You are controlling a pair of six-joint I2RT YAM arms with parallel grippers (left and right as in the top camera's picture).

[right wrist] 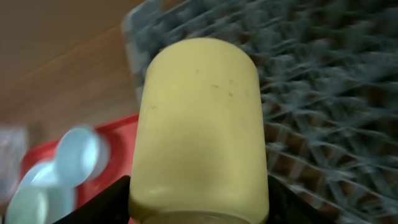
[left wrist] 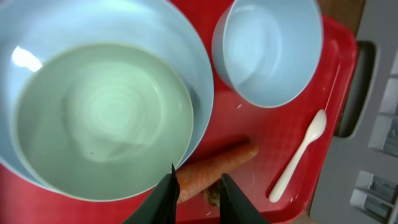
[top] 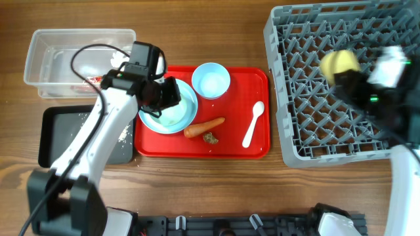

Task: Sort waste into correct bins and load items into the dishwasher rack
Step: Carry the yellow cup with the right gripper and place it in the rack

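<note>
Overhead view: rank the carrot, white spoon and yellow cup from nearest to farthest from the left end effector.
1. The carrot, on the red tray near the left end effector.
2. The white spoon, at the tray's right side.
3. The yellow cup, far right over the grey rack.

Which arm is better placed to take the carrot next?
Left: the left gripper hangs near the carrot, jaws slightly apart and empty; the right gripper holds the yellow cup over the rack.
</note>
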